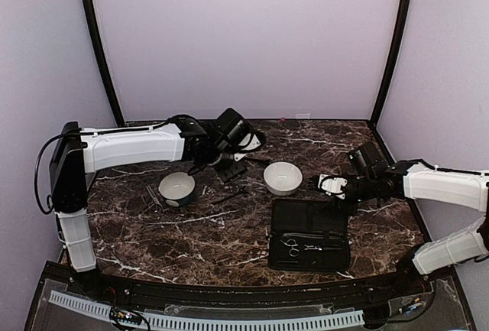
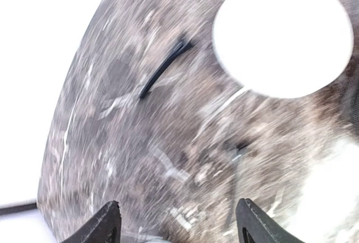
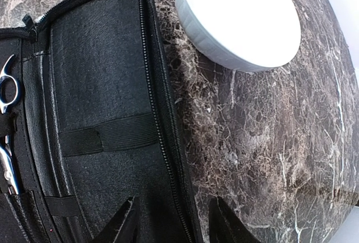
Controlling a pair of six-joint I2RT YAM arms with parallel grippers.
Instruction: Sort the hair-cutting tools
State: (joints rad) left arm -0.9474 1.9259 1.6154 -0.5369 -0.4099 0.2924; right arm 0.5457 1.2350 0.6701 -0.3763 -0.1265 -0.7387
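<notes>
Silvery scissors (image 1: 292, 245) lie in the open black case (image 1: 309, 232); their ring handles show at the left edge of the right wrist view (image 3: 7, 88). A thin dark tool (image 1: 233, 193) lies on the table between the two bowls and shows blurred in the left wrist view (image 2: 162, 69). More thin tools (image 1: 155, 197) lie left of the left bowl. My left gripper (image 1: 231, 169) hovers open and empty above the table (image 2: 176, 226). My right gripper (image 1: 335, 192) is open and empty, its jaws straddling the case's zipper edge (image 3: 171, 220).
Two bowls stand mid-table, a dark one with a white inside on the left (image 1: 177, 187) and a white one on the right (image 1: 283, 178). The right bowl (image 3: 238, 18) is just beyond the case's (image 3: 101, 86) far corner. A white bowl (image 2: 283, 32) also shows in the left wrist view. The table is dark marble (image 1: 214, 239).
</notes>
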